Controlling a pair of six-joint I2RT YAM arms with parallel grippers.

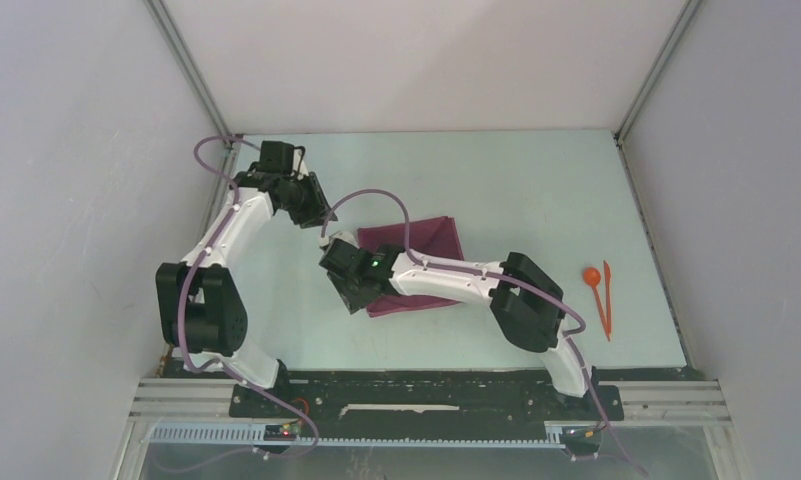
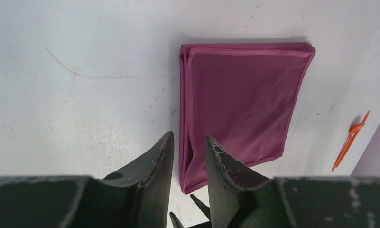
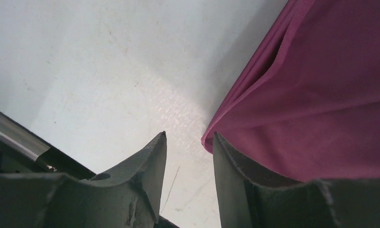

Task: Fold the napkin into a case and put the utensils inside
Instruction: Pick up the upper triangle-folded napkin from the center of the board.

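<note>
Roughly mid-surface, the napkin lies folded into a flat maroon rectangle, its stacked layers showing along the edges; in the top view the right arm covers part of it. The left gripper hangs above the cloth's near left edge, jaws a little apart, the hem visible through the gap. The right gripper sits low at another corner, jaws apart, the corner's tip just at one finger's inner face and pale surface showing between them. The two orange utensils lie side by side, well to the right of the napkin.
</note>
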